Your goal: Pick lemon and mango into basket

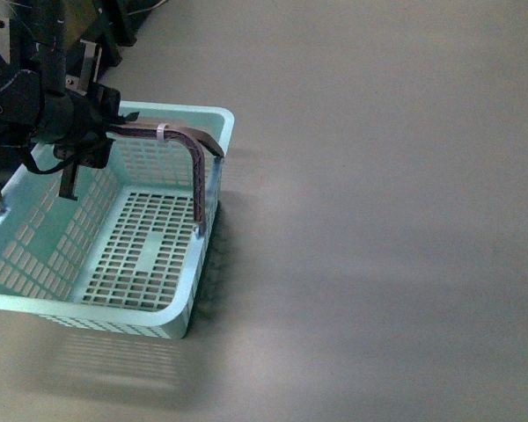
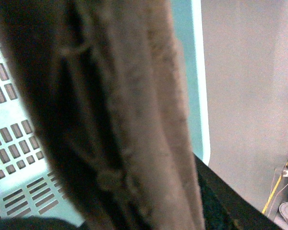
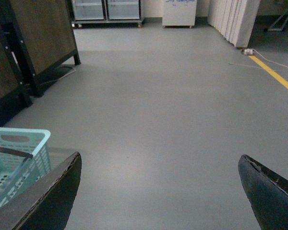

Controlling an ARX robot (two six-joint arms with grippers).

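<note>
The turquoise basket [image 1: 97, 309] hangs at the left of the front view, tilted, with its shadow on the floor below it. Nothing lies on its slotted floor [image 1: 145, 246]. My left gripper [image 1: 104, 132] is shut on the brown ribbed handle [image 1: 198, 171] above the basket's far rim. Up close in the left wrist view, that handle [image 2: 134, 120] fills most of the picture, over the basket wall [image 2: 9, 143]. My right gripper [image 3: 159, 159] stands open over bare floor, with a basket corner [image 3: 24, 141] beside it. Lemon and mango are out of view.
Grey floor [image 1: 378, 220] stretches to the right of the basket. The right wrist view shows dark wooden furniture on black legs [image 3: 33, 43], glass-fronted cabinets [image 3: 105, 9] at the far wall, and a yellow floor line [image 3: 278, 79] with a white cable [image 3: 259, 60].
</note>
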